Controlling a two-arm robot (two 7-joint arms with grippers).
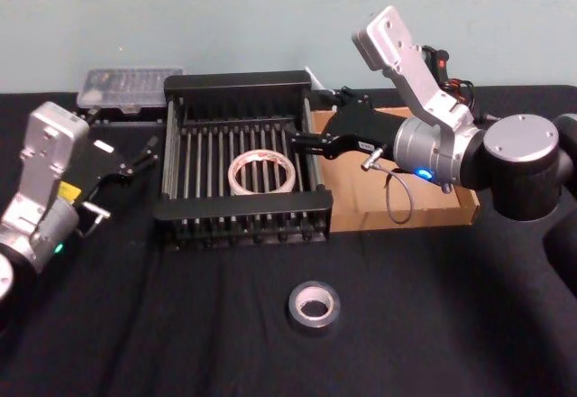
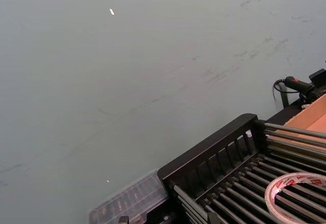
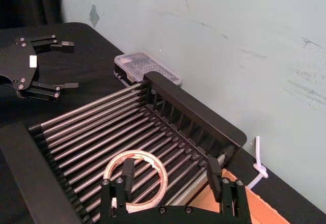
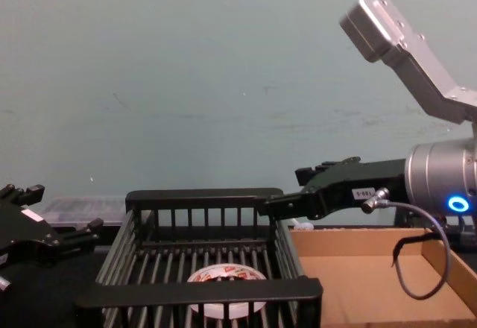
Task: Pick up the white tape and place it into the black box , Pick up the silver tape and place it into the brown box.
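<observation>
Right claw (image 1: 302, 142): released, empty, over black box (image 1: 242, 206) rim.
Left claw (image 1: 135, 156): released, parked left.
White tape (image 1: 262, 172): inside black box.
Silver tape (image 1: 314, 306): near bench (image 1: 180, 325) front edge.
Risk: low, flat roll could slip the grasp.

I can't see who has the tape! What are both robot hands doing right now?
Left gripper: open, empty, beside the black slatted plastic crate.
Right gripper: open, empty, over the crate, where the white red-printed tape roll lies.
</observation>
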